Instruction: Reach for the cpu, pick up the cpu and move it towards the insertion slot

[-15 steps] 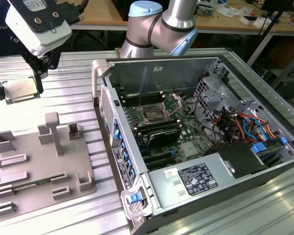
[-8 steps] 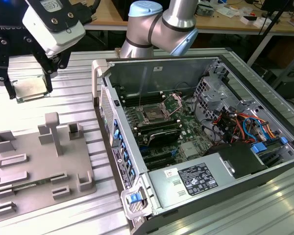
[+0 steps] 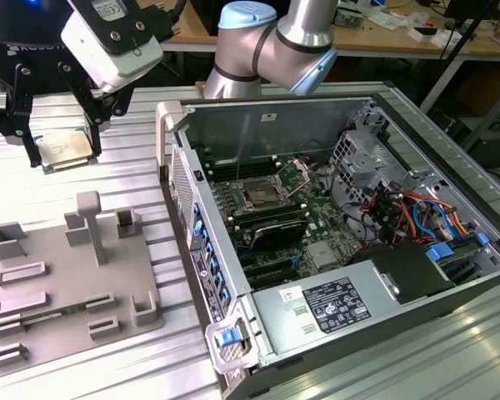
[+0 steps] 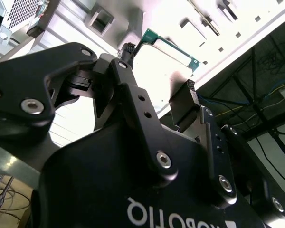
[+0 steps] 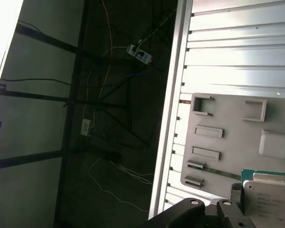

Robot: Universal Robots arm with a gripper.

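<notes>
The cpu (image 3: 64, 150) sits between the black fingers (image 3: 94, 125) of the gripper (image 3: 60, 143), held clear above the ribbed aluminium table (image 3: 75, 179) at about 10 o'clock in the exterior view. Its silvery top faces up and looks roughly level. In the second wrist view the cpu (image 4: 164, 57) shows a green edge, with a finger pad (image 4: 183, 102) against its side; the gripper is closed on it. In the first wrist view the cpu (image 5: 270, 197) hangs over the grey plastic tray (image 5: 228, 142). In the exterior view that tray (image 3: 67, 283) lies at 8 o'clock, below the gripper. The insertion slot (image 3: 262, 196) is near centre, inside the open computer case (image 3: 358, 275), well apart from the cpu. The arm (image 3: 275, 37) reaches in from 12 o'clock.
</notes>
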